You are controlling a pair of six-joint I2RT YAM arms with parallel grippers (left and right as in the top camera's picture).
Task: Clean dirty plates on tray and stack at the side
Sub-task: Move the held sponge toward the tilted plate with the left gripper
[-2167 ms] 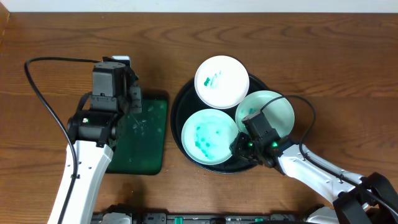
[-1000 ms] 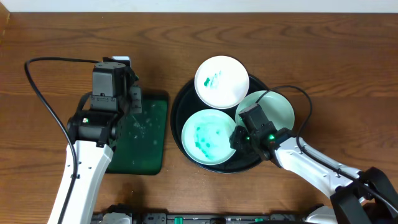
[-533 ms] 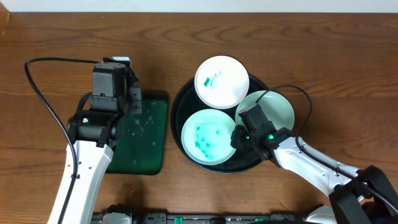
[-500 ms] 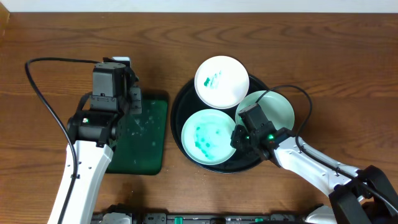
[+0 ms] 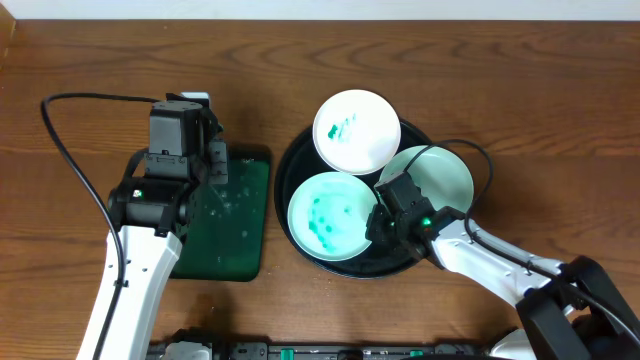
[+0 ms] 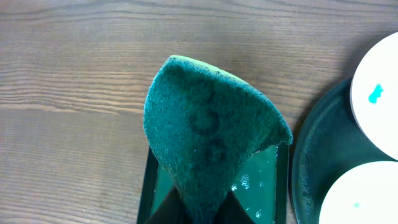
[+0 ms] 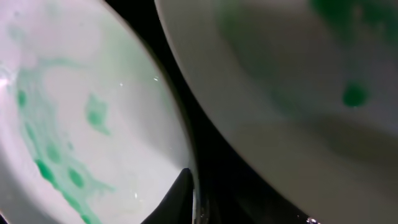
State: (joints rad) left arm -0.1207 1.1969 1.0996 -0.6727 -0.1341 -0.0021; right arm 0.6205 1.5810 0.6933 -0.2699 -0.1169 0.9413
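Note:
Three white plates lie in the round black tray [image 5: 282, 180]. The back plate [image 5: 355, 130] has a small teal smear. The right plate [image 5: 440, 175] is tinted green. The front-left plate [image 5: 328, 215] has teal dots. My right gripper [image 5: 379, 222] is shut on this plate's right rim. In the right wrist view one finger [image 7: 185, 198] lies over the dotted plate's [image 7: 74, 112] edge, with the right plate [image 7: 280, 81] beside it. My left gripper [image 5: 214, 163] is shut on a green sponge [image 6: 211, 130] above the green rectangular tray [image 5: 235, 240].
The green rectangular tray [image 6: 264, 180] holds a wet film with bubbles and sits just left of the black tray [image 6: 317, 149]. Two plates [image 6: 379, 87] show at the right edge of the left wrist view. Brown wooden table lies all around. A black cable runs from the left arm.
My right gripper has moved in onto the dotted plate's right rim. That plate has shifted slightly left and up in the tray. The left arm and sponge have not moved.

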